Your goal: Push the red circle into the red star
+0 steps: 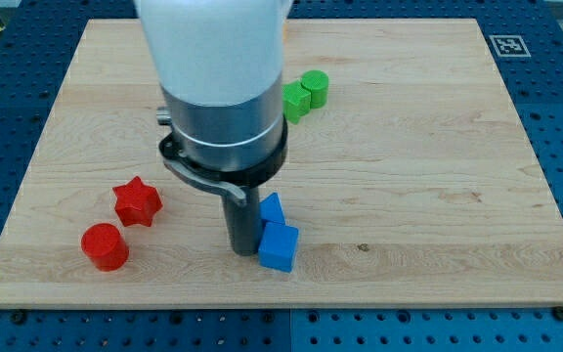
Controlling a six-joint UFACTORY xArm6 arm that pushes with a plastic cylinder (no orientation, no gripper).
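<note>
The red circle (104, 246) lies near the view's bottom left of the wooden board (418, 176). The red star (137, 201) sits just up and to the right of it, close but with a small gap. My tip (241, 251) is at the lower end of the dark rod, to the right of both red blocks, about a hand's width from the red circle. The tip touches or nearly touches the left side of two blue blocks.
Two blue blocks (277, 238) lie stacked against each other right of the tip. A green circle (314, 87) and another green block (295, 101) sit together near the view's top centre, partly behind the arm's body (218, 88). A marker tag (507, 45) is at the board's top right corner.
</note>
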